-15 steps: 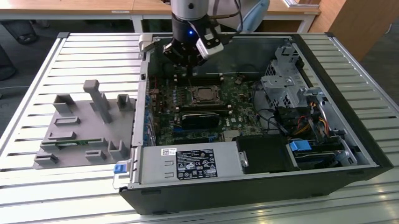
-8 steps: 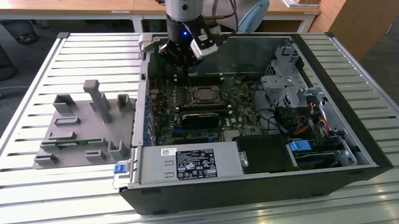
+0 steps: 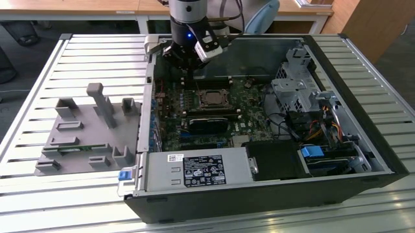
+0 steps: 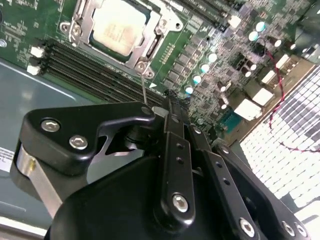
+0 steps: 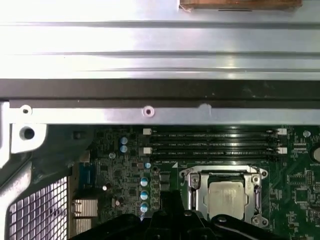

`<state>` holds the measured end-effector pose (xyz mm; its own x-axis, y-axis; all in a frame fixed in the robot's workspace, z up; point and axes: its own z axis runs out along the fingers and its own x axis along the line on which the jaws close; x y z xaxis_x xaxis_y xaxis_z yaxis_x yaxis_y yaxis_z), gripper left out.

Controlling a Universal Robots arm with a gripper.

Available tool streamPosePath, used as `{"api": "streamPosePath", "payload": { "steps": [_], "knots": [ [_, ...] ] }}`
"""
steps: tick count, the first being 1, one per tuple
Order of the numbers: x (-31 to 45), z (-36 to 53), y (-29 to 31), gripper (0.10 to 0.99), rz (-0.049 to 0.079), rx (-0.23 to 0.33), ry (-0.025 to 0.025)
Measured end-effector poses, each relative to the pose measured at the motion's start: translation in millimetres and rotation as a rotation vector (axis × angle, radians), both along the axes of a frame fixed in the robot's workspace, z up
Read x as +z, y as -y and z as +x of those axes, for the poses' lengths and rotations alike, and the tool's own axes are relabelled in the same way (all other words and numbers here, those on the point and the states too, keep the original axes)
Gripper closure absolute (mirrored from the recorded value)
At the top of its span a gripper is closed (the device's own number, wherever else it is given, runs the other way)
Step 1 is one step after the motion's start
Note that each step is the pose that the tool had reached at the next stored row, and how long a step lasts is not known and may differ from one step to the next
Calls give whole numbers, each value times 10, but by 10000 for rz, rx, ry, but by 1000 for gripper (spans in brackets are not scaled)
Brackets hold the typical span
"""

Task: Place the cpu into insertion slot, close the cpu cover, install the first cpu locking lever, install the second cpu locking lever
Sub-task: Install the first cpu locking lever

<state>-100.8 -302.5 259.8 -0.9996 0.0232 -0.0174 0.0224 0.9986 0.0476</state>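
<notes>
CPU (image 4: 117, 25) lies flat in the insertion slot (image 3: 211, 99), mid-board inside the case (image 3: 363, 145); the cpu cover (image 4: 150, 47) is down around it, framing its face. Hand (image 4: 172, 97) hangs over the memory slots (image 4: 85, 70) toward the case's edge, looks pinched together, apparently on nothing. A thin wire lever (image 4: 144, 87) stands just beside it. I judge the lever light, springy, stiff and slippery; best taken at its free end, not mid-wire; chip fragile, leave untouched.
</notes>
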Motion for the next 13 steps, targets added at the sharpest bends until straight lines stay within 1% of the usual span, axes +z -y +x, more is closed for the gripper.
{"api": "streamPosePath", "payload": {
  "steps": [2,8,10,13],
  "knots": [
    [-11,-4,-37,980,0,-18,1],
    [-37,-17,-88,980,0,-187,1],
    [-41,-14,-89,980,0,-184,0],
    [-43,23,-93,980,0,-186,0]
  ]
}}
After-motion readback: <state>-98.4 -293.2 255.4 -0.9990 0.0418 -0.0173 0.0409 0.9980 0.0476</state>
